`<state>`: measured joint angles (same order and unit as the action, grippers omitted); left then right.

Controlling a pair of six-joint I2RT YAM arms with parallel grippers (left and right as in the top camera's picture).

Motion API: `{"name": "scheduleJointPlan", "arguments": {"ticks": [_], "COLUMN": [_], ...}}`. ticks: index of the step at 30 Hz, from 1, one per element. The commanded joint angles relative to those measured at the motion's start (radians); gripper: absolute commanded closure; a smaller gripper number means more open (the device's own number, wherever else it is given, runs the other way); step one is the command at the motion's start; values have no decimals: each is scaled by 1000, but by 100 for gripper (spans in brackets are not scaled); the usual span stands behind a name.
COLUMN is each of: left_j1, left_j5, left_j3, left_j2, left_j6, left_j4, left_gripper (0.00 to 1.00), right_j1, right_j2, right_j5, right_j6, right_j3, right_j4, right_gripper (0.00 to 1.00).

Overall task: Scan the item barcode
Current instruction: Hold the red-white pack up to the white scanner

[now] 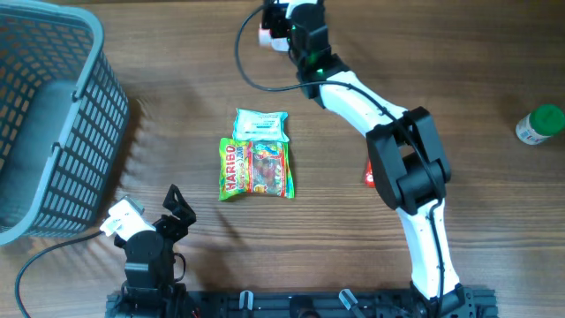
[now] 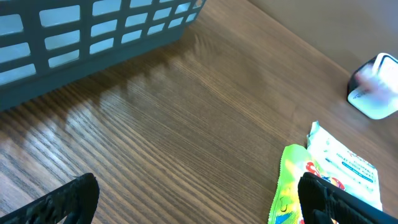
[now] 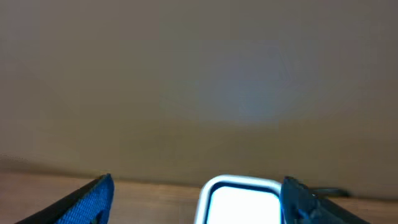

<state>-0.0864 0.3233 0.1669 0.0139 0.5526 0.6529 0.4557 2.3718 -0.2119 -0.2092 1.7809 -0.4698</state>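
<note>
Nearest, the left hand [image 1: 179,205] hangs wide open over the wooden desk [image 1: 353,256]. Beyond it the colourful Haribo sweet bag [image 1: 256,168] lies flat mid-desk. Farthest, the right hand [image 3: 198,186] stands spread astride a white boxy scanner [image 3: 239,202].

Grey mesh basket [image 1: 88,106] at the wooden table's [image 1: 177,106] left edge — a green-capped bottle [image 1: 539,124] (white body) far right.

On the wooden table [image 1: 353,256]: forward-right of the left gripper [image 1: 179,205], a Haribo bag [image 1: 256,168] touching a white-and-green packet [image 1: 260,125] just beyond; forward-left, a grey mesh basket [image 1: 88,115]; between the fingers of the right gripper [image 3: 198,186], a white scanner [image 3: 239,202]; well to its right, a green-capped bottle [image 1: 538,124].
</note>
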Motion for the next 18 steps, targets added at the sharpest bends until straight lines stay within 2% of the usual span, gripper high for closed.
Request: {"name": "scheduleJointPlan", "arguments": {"ticks": [1,4,7,18], "left_j1": [3,3,3,3], "left_j5": [-1,-1,-1,-1], "left_j3": [0,1,1,0], "left_j2": [-9,-9,-9,-9], "left_j6": [6,6,6,6], "left_j4": [4,4,4,4], "left_gripper": [0,0,0,0], "right_j1": [-45,-55,-44,58], "right_j2": [60,62,61,6], "right_j5": [-27,-24,-12,-21], "right_j6": [-29,-21,7,22], "right_j3": [20,22,22,22], "right_j4": [-19,-4,27,198], "right_gripper": [11,11,6,0]}}
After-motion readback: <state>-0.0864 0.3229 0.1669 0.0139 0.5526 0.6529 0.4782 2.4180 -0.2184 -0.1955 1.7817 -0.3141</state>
